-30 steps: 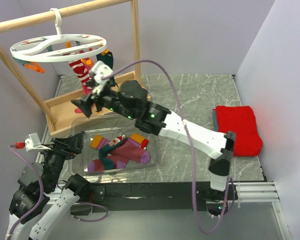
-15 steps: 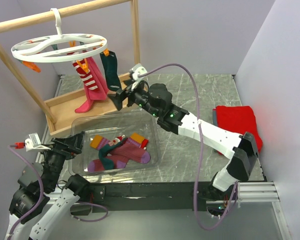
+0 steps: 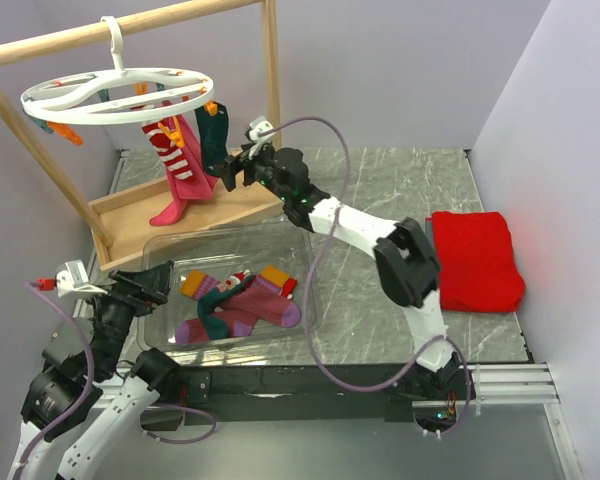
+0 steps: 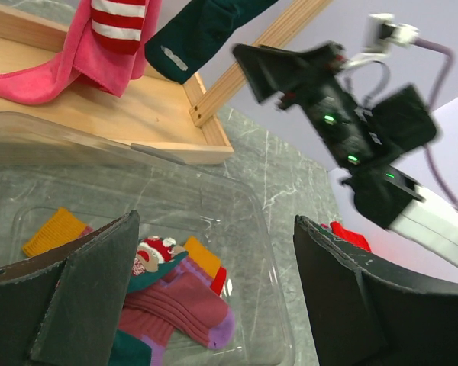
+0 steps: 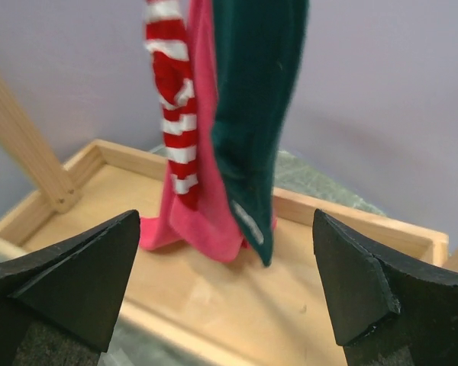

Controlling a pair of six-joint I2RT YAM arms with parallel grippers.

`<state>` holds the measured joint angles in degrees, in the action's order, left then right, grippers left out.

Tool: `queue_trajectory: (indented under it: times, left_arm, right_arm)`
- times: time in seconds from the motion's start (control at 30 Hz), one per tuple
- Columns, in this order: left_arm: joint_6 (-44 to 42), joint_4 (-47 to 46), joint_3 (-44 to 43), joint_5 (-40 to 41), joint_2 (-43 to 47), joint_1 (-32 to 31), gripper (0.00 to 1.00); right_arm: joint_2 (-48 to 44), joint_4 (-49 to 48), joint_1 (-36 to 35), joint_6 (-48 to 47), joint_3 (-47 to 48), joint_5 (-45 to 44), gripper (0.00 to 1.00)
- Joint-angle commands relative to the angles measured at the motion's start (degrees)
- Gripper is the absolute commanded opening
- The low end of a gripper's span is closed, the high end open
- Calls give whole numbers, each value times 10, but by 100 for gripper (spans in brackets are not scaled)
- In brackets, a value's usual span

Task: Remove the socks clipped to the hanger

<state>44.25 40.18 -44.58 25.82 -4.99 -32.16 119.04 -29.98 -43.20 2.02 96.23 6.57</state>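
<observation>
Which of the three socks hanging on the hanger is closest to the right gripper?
The dark teal sock: it hangs rightmost, directly before the open right gripper, while the striped sock and pink sock hang farther left.

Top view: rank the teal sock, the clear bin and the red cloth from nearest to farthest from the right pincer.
1. The teal sock, hanging just ahead of the right pincer.
2. The clear bin, lower in the view.
3. The red cloth, far right.

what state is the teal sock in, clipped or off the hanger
Clipped: the teal sock hangs from an orange clip on the hanger.
</observation>
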Motion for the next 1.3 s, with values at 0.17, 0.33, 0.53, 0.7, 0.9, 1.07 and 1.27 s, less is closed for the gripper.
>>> queue_trajectory:
  times: [0.17, 0.33, 0.53, 0.7, 0.9, 1.07, 1.27]
  left_arm:
    - [-3, -9, -2, -2, -29, 2, 87]
    - [-5, -10, -2, -2, -28, 2, 87]
    - [-7, -13, 0, -8, -25, 2, 87]
    - [-8, -15, 1, -10, -18, 1, 87]
    - [-9, -18, 3, -9, 1, 2, 87]
    - [-11, -20, 4, -13, -2, 1, 87]
    - [-13, -25, -2, -41, -37, 2, 85]
  right_arm:
    - [184, -19, 24, -11, 250, 32, 99]
    - [228, -18, 23, -1, 301, 53, 84]
    - [167, -58, 23, 41, 224, 78, 39]
    - [90, -39, 17, 56, 171, 95, 18]
    - [-31, -3, 15, 58, 63, 102, 2]
    - [-123, 42, 0, 66, -29, 92, 2]
    - [-218, 140, -30, 61, -85, 74, 4]
